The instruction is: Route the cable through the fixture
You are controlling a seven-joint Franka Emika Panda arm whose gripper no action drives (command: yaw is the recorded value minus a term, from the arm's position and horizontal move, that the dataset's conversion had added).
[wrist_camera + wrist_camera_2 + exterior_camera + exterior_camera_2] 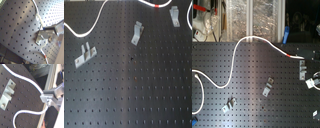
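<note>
The white cable (pixel 236 55) snakes across the black perforated board from the second exterior view's left to its right, and its red band (pixel 288 55) lies near the right metal clip (pixel 302 68). My gripper (pixel 315 79) is at the board's right edge, beside a small cable loop. In the second wrist view the gripper (pixel 48 99) looks shut on the cable (pixel 30 80), with a clip (pixel 7 92) right by the fingers. The first wrist view shows the cable (pixel 38 17) and a clip (pixel 39 38) apart from the fingers (pixel 48 32). The first exterior view shows the cable (pixel 95 24) and band (pixel 159 6), not the gripper.
Three metal clips stand on the board (pixel 134 90) in the first exterior view: left (pixel 84 54), middle (pixel 137 33), right (pixel 174 16). The second exterior view shows the middle clip (pixel 268 87) and left clip (pixel 229 105). Cluttered equipment (pixel 207 20) stands behind the board.
</note>
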